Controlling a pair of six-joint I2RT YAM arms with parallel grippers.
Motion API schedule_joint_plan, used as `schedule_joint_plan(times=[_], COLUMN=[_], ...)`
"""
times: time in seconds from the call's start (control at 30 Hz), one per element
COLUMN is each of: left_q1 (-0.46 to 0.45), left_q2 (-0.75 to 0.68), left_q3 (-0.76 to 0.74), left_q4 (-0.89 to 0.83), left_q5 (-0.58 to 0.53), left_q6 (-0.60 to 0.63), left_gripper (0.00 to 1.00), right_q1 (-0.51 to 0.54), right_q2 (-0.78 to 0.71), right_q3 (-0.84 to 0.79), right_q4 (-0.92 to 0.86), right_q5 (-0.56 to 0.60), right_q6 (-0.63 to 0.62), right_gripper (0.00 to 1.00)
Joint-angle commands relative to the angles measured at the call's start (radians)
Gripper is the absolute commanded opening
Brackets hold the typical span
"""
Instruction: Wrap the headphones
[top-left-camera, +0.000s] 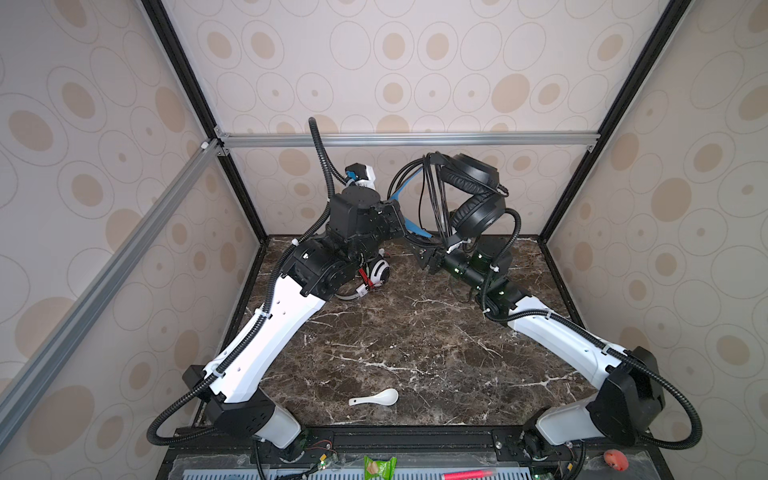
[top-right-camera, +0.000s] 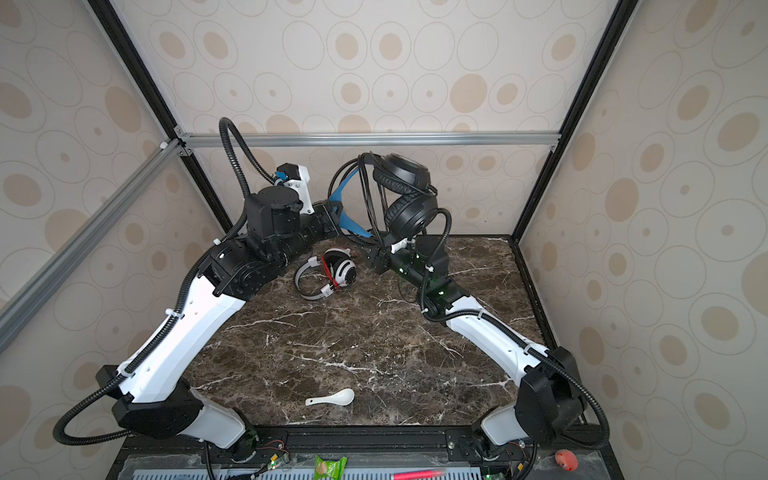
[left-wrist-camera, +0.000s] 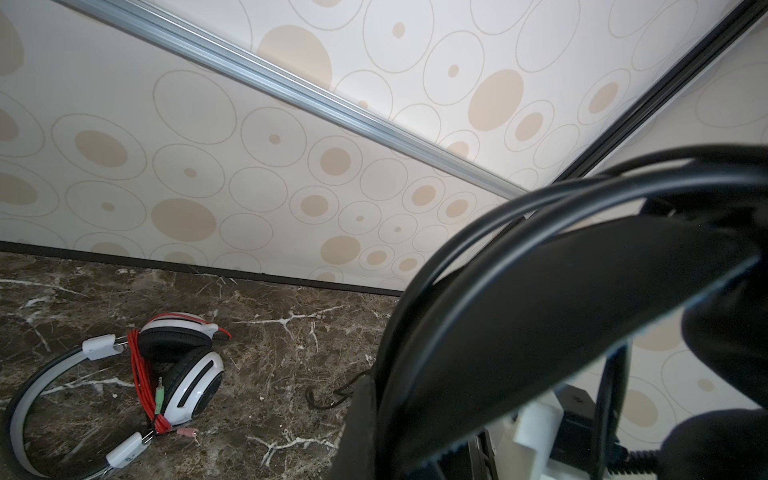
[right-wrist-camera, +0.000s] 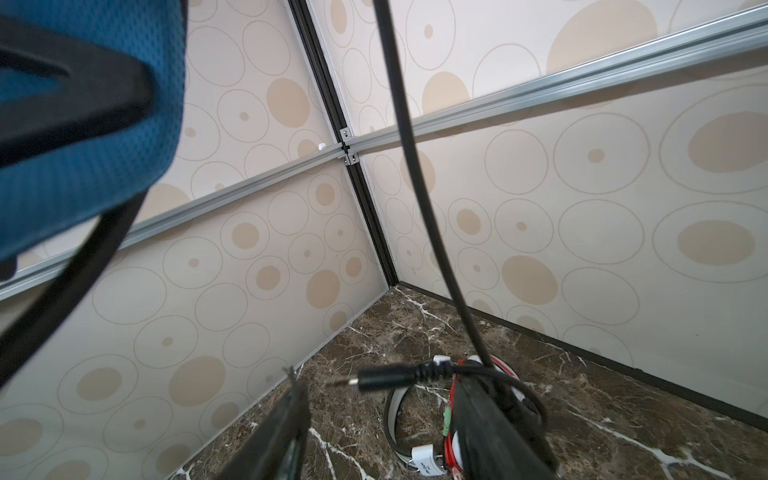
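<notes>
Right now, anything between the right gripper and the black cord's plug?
Nothing visible. The black headset's plug hangs between the right gripper's open jaws; its cord drapes over one finger. The white headset lies on the table beyond.

Left gripper (top-left-camera: 399, 214) is clamping shut, pointing toward 3 o'clock; right gripper (top-left-camera: 422, 255) is gaping, pointing toward 10 o'clock.

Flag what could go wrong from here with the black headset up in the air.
1. The left gripper holds the black headphones by the band alone; the loosely hung cord loops could slide off if it tilts.
2. The plug sits free between the open fingers of the right gripper, cord draped over one; it may slip away or snag.
3. The white headphones lie on the table under the arms; lowering could tangle the cords.
</notes>
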Motion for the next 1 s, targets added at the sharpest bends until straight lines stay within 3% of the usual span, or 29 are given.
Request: schedule_joint_plan(times=[0.0, 0.47, 0.97], left_q1=[0.002, 0.001, -0.003], left_q2=[-0.021, -0.020, -0.023], left_q3=[0.013, 0.006, -0.004], left_q4=[0.098, 0.105, 0.118], left_q5=[0.007, 0.010, 0.019], left_q6=[-0.051, -0.047, -0.038], left_gripper=[0.00, 0.00, 0.00], right_q1=[0.009, 0.005, -0.024], right_q2=[0.010, 0.061, 0.097], right_q3=[0.037, 0.047, 0.044], right_q4=[0.011, 0.000, 0.024], right_q5=[0.027, 0.071, 0.036], right_q6=[0.027, 0.097, 0.201], right_gripper=[0.57, 0.55, 0.48])
